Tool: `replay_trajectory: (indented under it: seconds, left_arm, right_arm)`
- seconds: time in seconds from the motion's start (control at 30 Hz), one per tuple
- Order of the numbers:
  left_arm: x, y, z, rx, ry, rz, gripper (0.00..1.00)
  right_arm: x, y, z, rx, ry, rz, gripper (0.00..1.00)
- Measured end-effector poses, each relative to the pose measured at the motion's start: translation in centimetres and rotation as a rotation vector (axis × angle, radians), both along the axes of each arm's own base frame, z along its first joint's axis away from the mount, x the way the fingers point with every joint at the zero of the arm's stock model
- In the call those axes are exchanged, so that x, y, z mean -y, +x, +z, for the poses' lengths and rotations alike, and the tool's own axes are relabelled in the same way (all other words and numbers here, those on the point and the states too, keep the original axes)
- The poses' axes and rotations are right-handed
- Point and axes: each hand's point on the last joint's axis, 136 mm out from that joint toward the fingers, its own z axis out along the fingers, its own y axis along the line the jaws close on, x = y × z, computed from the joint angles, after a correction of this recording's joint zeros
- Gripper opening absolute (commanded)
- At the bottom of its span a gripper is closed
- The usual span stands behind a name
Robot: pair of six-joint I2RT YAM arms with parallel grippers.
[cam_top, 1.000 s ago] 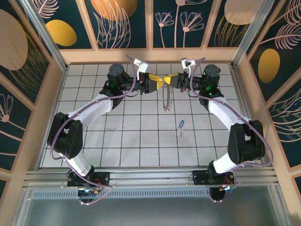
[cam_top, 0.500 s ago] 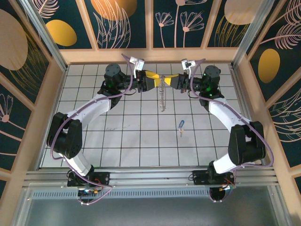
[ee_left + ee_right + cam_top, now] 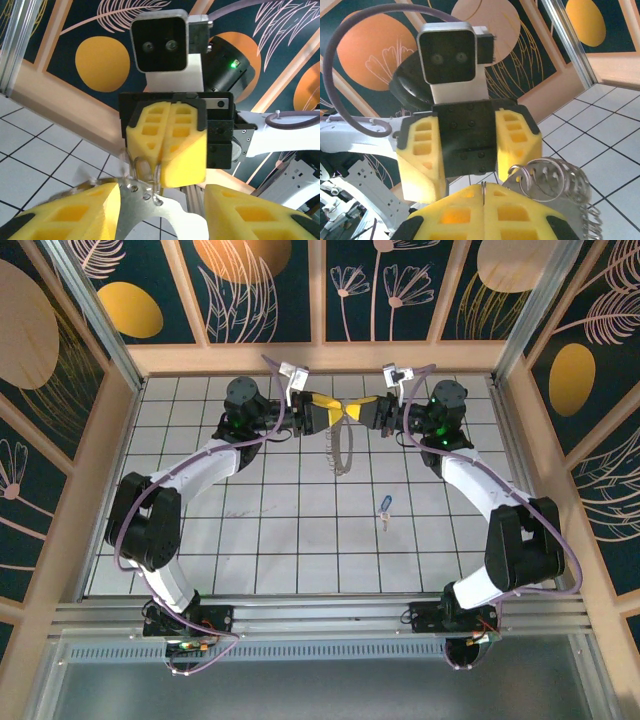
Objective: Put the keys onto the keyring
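Left wrist view: the right fingers [image 3: 167, 145] are pressed together, pinching the keyring [image 3: 555, 176]. The left fingers [image 3: 65, 212] are spread wide on either side of it, gripping nothing. The keyring dangles above the worktop [image 3: 250, 540]. The blue key [image 3: 385, 508] lies apart on the tiles.

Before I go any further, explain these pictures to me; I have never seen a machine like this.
These are two robot arms bolted at the near edge of a white tiled table. The wide picture looks down from above and behind them; the other two come from a camera on each wrist, looking along its own yellow foam fingers. The right gripper is shut on the keyring, a metal chain loop hanging from its pads. The left gripper faces it, fingers open. A tiny blue-headed key lies on the tiles, apart from both.
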Motion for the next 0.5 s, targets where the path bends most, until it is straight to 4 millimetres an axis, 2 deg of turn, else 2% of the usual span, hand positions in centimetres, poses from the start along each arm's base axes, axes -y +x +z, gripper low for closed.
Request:
replay_trajectory:
  seconds: [0.5]
  left_arm:
    - [0.0,-0.3,0.4,-0.001,-0.018,-0.018,0.38]
  right_arm:
    - [-0.8,0.5,-1.2,-0.024,-0.004,0.011,0.00]
